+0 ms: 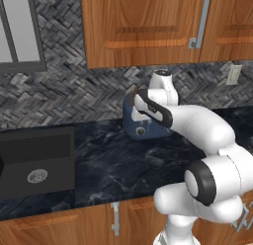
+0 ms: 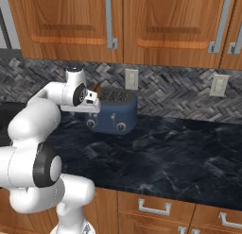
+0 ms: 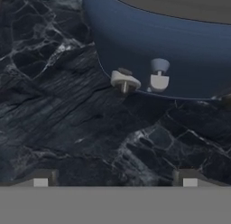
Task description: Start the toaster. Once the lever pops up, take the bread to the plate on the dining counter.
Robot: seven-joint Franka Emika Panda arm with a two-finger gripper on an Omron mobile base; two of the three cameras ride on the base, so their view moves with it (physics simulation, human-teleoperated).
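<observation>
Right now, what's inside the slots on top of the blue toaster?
A brown bread corner pokes up beside the arm. The toaster top looks dark; the slots in view right of the robot's hand are empty.

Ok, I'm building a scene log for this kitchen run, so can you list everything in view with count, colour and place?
toaster: one, dark blue, on the counter against the wall, silver knobs on its front
bread: one, brown, poking from the toaster top beside the hand
counter: one, black marble with white veins
sink: one, dark, set in the counter at left
cabinets: wooden, above and below the counter
wall outlets: two, pale, on the grey tiled wall
pincer: one, open, over the counter in front of the toaster
</observation>
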